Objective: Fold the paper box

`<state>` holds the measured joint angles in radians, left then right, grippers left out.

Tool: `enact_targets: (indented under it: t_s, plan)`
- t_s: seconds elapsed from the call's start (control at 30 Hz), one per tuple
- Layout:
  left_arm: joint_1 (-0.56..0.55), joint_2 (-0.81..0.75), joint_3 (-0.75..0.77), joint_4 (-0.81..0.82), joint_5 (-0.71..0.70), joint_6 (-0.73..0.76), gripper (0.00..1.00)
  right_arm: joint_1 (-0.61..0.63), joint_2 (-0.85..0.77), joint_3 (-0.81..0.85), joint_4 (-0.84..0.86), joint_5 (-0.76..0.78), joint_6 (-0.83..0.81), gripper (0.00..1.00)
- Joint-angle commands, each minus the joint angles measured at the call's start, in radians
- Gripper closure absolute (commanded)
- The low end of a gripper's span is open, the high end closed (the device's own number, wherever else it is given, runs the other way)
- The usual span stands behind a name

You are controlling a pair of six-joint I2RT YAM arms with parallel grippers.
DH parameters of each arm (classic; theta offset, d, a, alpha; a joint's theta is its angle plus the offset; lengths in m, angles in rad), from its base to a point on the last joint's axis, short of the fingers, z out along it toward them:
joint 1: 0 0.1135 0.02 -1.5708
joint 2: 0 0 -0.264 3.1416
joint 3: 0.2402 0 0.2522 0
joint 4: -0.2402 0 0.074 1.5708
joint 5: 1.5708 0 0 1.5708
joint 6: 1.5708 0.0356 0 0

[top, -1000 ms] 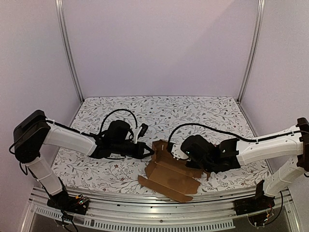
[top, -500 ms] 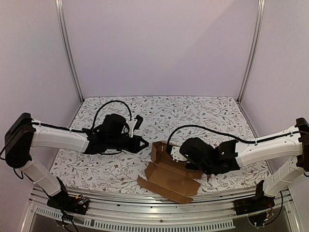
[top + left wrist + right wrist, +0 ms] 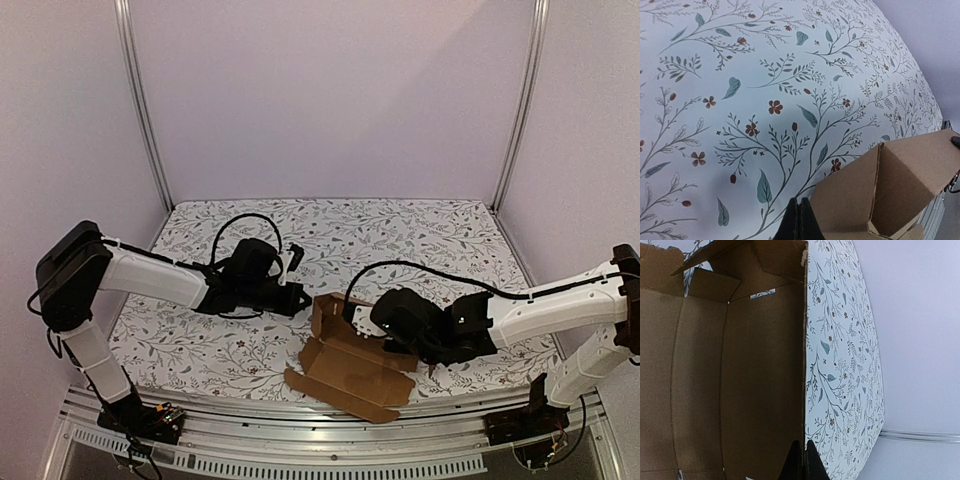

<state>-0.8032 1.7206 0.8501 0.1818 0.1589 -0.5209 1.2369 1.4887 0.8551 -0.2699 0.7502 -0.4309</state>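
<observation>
The paper box [image 3: 352, 365] is a brown, partly folded sheet near the table's front edge, with one wall and its left end flaps raised. My right gripper [image 3: 384, 327] is shut on the top edge of the raised wall. In the right wrist view its fingertips [image 3: 802, 461] pinch that edge, with the box's inside [image 3: 730, 380] to the left. My left gripper [image 3: 302, 298] is shut and empty, just left of the raised end flap [image 3: 326, 315]. In the left wrist view its tips [image 3: 800, 220] are beside the flap [image 3: 875, 192], and I cannot tell whether they touch it.
The table has a floral cloth [image 3: 330, 235]. Metal posts [image 3: 143, 105] stand at the back corners, with walls close on both sides. A metal rail [image 3: 300, 440] runs along the front edge just below the box. Black cables loop over both arms.
My left gripper pulled back from the box's left flap and now sits just left of it. My right gripper stayed on the wall, and the box is in about the same place.
</observation>
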Motion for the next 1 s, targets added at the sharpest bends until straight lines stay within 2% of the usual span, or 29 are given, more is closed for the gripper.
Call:
enact_targets:
  t_s: [0.0,0.5,0.97]
  plan:
    - [0.001,0.036,0.029,0.02,0.048,0.007,1.0,0.009,-0.006,-0.013,-0.018,0.017,0.01,1.0]
    - [-0.079,0.028,-0.016,0.08,0.075,-0.021,1.0,0.032,0.025,-0.022,-0.04,0.056,-0.012,1.0]
    - [-0.131,0.007,-0.043,0.063,0.017,-0.031,1.0,0.065,0.044,-0.04,-0.051,0.117,-0.005,1.0]
